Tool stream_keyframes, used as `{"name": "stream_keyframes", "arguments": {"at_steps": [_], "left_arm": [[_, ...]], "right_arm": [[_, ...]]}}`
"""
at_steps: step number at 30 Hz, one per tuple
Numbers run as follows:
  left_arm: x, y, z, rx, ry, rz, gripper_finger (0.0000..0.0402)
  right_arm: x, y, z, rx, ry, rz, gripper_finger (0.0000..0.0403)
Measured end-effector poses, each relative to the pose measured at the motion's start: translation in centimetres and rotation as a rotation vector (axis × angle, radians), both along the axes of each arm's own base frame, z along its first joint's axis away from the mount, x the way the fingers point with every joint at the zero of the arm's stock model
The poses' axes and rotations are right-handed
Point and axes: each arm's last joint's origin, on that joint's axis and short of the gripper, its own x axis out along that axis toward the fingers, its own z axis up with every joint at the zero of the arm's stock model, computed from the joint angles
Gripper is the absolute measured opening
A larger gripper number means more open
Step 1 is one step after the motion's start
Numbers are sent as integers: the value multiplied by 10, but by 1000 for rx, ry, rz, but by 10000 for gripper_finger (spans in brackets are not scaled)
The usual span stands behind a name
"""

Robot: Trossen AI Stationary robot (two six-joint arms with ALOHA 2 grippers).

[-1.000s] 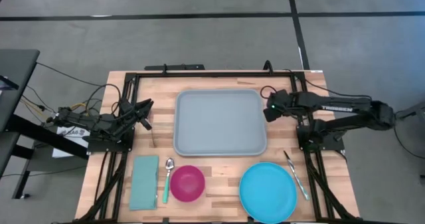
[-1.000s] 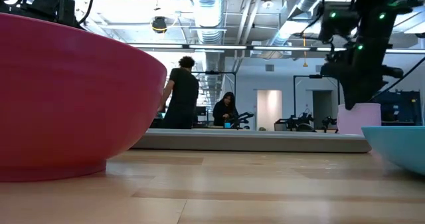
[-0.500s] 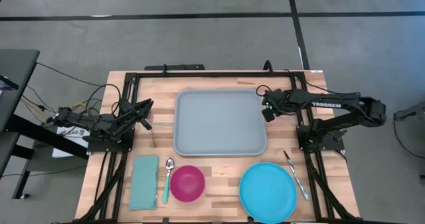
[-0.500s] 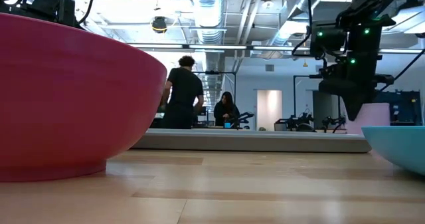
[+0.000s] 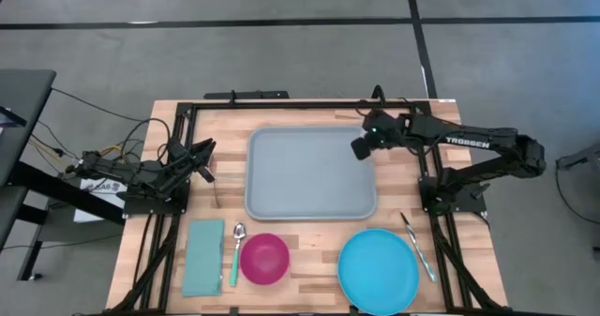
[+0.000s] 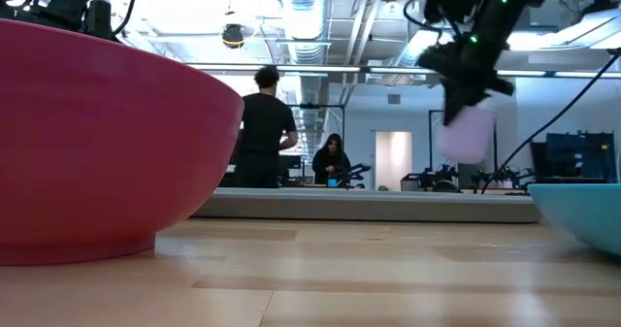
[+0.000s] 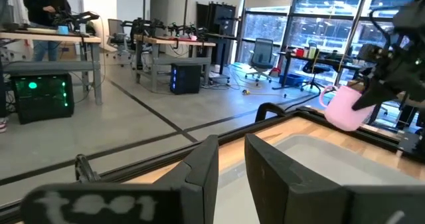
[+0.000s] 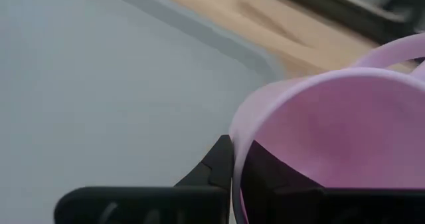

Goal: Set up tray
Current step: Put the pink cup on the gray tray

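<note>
The grey-blue tray (image 5: 309, 175) lies flat on the wooden table, in the far middle. A pale pink cup (image 6: 466, 133) hangs in the air over the tray's far right corner, also seen in the left wrist view (image 7: 342, 108). My right gripper (image 5: 361, 147) is shut on it, and from above the gripper hides the cup. My left gripper (image 5: 204, 161) waits at the table's left side beside the tray, its fingers (image 7: 199, 174) a narrow gap apart with nothing between them. My right gripper pinches the cup's wall at the rim (image 8: 234, 134), one finger (image 8: 212, 167) outside and one (image 8: 269, 174) inside the cup. The cup is lifted clear above the tray and hangs tilted below the gripper.
Along the near edge lie a teal folded napkin (image 5: 203, 257), a spoon (image 5: 236, 250), a magenta bowl (image 5: 264, 258) and a round blue plate (image 5: 378, 269). A utensil (image 5: 419, 246) lies right of the plate. People stand in the room beyond the table.
My right gripper has taken hold of the pink cup, which stood on the table right of the tray. It has lifted the cup clear and carried it up and toward the table's left, over the tray's far right corner. The cup now hangs tilted.
</note>
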Motion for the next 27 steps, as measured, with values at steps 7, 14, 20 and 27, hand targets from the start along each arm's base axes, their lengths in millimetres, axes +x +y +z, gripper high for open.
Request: {"name": "stream_keyframes", "arguments": {"at_steps": [7, 14, 20, 27], "left_arm": [[0, 0, 0, 0, 0, 0, 63], [0, 0, 0, 7, 7, 1, 63], [0, 0, 0, 6, 8, 18, 63], [0, 0, 0, 7, 10, 19, 63]], "right_arm": [[23, -3, -14, 3, -7, 166, 4], [41, -11, -41, 12, 134, 256, 15], [56, -26, -55, 43, 183, 220, 14], [71, -38, -62, 68, 226, 201, 30]]}}
